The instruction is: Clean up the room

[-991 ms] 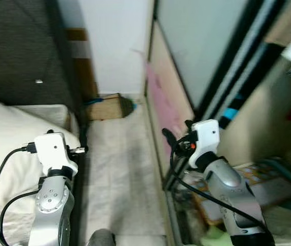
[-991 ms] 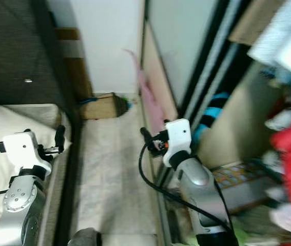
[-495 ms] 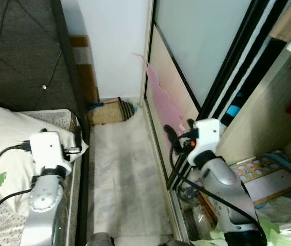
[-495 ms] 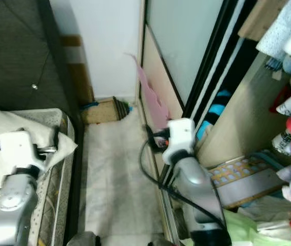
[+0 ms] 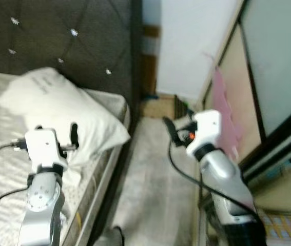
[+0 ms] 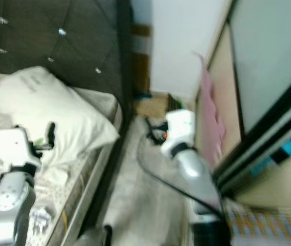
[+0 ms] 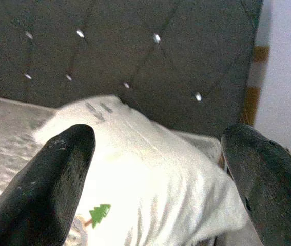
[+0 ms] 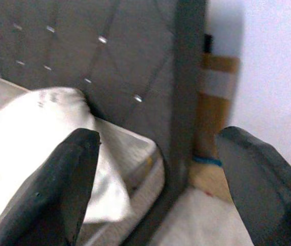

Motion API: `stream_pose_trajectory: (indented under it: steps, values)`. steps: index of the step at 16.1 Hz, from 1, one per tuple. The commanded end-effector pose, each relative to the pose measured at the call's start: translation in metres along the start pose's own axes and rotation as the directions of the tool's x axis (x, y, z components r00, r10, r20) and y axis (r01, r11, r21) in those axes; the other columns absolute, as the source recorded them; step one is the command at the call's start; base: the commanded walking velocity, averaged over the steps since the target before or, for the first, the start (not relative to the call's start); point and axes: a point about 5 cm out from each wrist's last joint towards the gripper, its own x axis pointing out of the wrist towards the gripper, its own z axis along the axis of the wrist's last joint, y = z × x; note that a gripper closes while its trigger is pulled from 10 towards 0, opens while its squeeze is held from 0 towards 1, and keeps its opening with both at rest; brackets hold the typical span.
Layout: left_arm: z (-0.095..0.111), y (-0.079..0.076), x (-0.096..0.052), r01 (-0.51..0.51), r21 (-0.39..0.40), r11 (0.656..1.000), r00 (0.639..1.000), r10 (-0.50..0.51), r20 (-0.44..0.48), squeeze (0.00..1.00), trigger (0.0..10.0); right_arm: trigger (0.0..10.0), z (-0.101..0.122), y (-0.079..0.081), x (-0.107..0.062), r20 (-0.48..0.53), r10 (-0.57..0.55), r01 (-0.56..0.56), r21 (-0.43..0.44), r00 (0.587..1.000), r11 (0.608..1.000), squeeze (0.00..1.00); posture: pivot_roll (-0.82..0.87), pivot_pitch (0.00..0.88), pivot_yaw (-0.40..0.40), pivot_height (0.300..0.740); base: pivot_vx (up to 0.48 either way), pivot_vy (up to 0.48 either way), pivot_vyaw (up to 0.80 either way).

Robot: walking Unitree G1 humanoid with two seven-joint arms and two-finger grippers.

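A white pillow [image 5: 68, 110] with a small green tree print [image 7: 98, 216] lies at the head of the bed [image 5: 1, 123], against a dark tufted headboard [image 5: 58, 41]. My left gripper [image 7: 158, 136] is held above the bed, facing the pillow, open and holding nothing. Over the narrow floor strip [image 5: 155, 179] beside the bed, my right gripper [image 8: 158, 138] is raised towards the headboard's end, also open and bare. Both silver arms rise from the bottom of the left eye view.
A sliding wardrobe door [image 5: 273, 72] lines the right side, with a pink cloth [image 5: 225, 110] hanging against it. A brown box [image 5: 158, 105] sits on the floor by the white back wall [image 5: 191, 46]. The bed's edge [image 5: 112, 169] bounds the aisle on the left.
The camera has swung to the left: the bed, pillow and headboard now take up the left half, and the open wardrobe shelves have slid partly out of view. Both arms keep their raised pose.
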Motion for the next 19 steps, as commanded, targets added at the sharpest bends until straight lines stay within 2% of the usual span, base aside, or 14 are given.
stream_pose_trajectory:
  steps: [1,10,13,19]
  values:
    - [-0.0001,-0.0047,-0.0022,0.018,0.003,1.000,1.000,-0.018,-0.005,0.00,10.0,10.0,-0.0003,-0.0064,-0.0014,-0.001,-0.018,0.018,-0.013,1.000,1.000,0.00,0.07,0.068,-0.021,0.740,0.000,0.000,0.80]
    - [0.0000,-0.0103,-0.0048,0.031,-0.003,1.000,1.000,-0.031,0.006,0.00,10.0,10.0,0.0035,-0.0105,0.0009,0.025,-0.040,0.040,-0.023,0.999,0.999,0.00,0.07,0.059,-0.028,0.740,0.000,0.000,0.80]
    - [-0.0009,-0.0101,-0.0072,0.024,-0.009,1.000,1.000,-0.024,0.001,0.00,10.0,10.0,0.0059,-0.0159,0.0027,0.039,-0.080,0.082,-0.038,0.996,0.996,0.00,0.07,0.056,-0.030,0.740,0.000,0.000,0.80]
    - [-0.0013,-0.0117,-0.0080,0.041,-0.024,0.999,0.999,-0.041,-0.002,0.00,10.0,10.0,0.0053,-0.0118,0.0043,0.043,-0.063,0.065,-0.030,0.997,0.997,0.00,0.07,0.051,-0.031,0.740,0.000,0.000,0.80]
